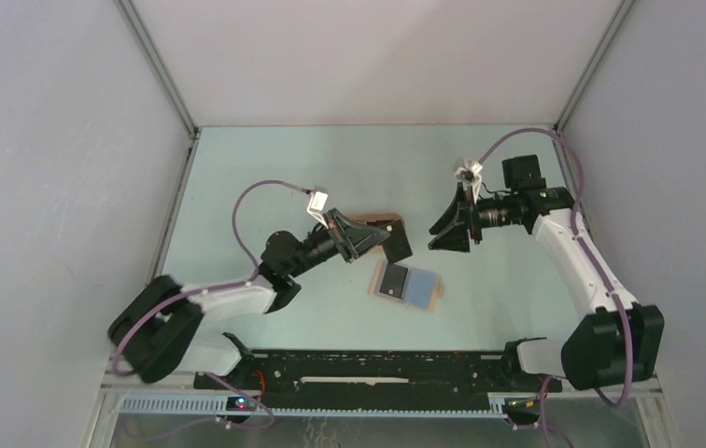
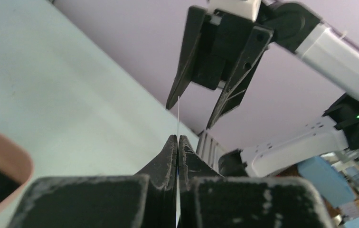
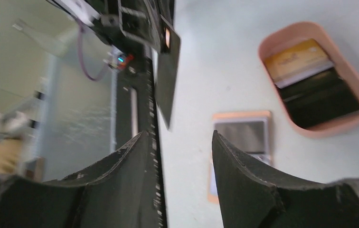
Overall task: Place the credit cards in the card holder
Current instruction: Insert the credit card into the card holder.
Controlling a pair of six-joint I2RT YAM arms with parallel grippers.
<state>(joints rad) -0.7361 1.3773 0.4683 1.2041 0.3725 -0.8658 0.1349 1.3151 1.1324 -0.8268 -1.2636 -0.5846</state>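
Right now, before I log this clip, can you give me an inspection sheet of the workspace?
Surface: pale green table, no spills or marks seen.
Job's things: tan wallet lies open and flat, with a black card showing in it. The pink tray holds a yellow card and black cards. One black card is held in the air.
Clutter: nothing seen.
Grippers: left claw is shut on the black card. Right claw is open, facing it and holding nothing.
Cables: purple cables loop along each arm, clear of the items.
Surroundings: grey walls on three sides.
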